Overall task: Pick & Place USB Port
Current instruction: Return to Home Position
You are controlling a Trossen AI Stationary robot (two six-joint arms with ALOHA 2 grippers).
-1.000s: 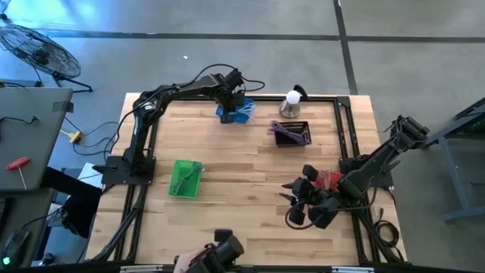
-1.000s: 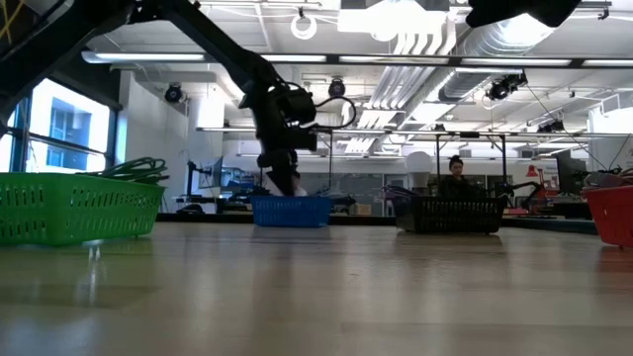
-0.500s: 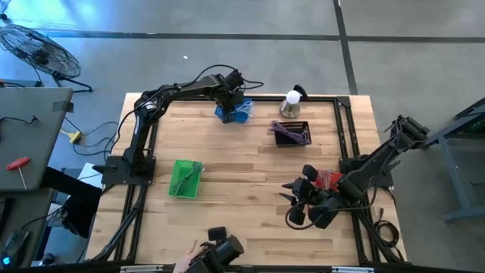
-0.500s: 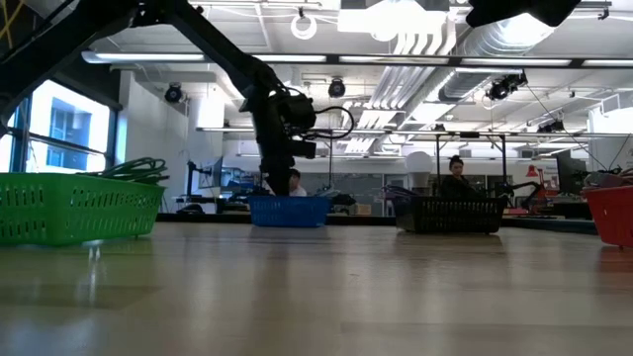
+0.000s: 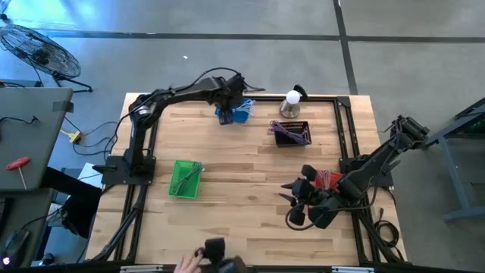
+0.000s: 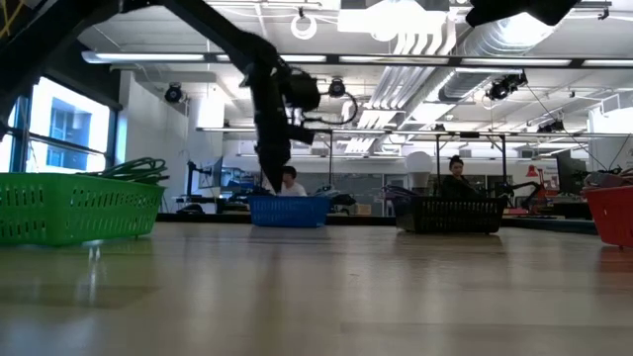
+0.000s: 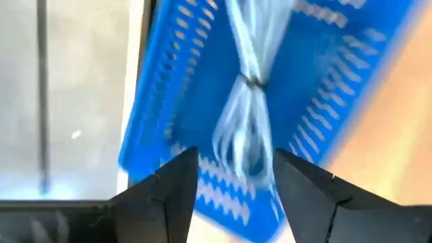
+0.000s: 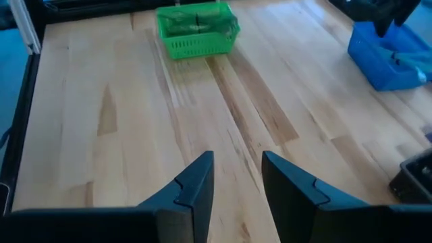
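Over the blue slotted plastic bin (image 7: 351, 81), the wide, empty left gripper (image 7: 235, 158) should rise clear of the bundled light blue cable (image 7: 250, 74) before retracting; the right gripper (image 8: 235, 162) waits parted over the worktop (image 8: 121, 135).

The middle of the worktop (image 5: 242, 167) is free for passing. Around it stand a green bin (image 5: 185, 178) at 9 o'clock, a blue bin (image 5: 236, 115) at 12, a black bin (image 5: 292, 133) at 2, a red bin (image 5: 330, 178) at 3.
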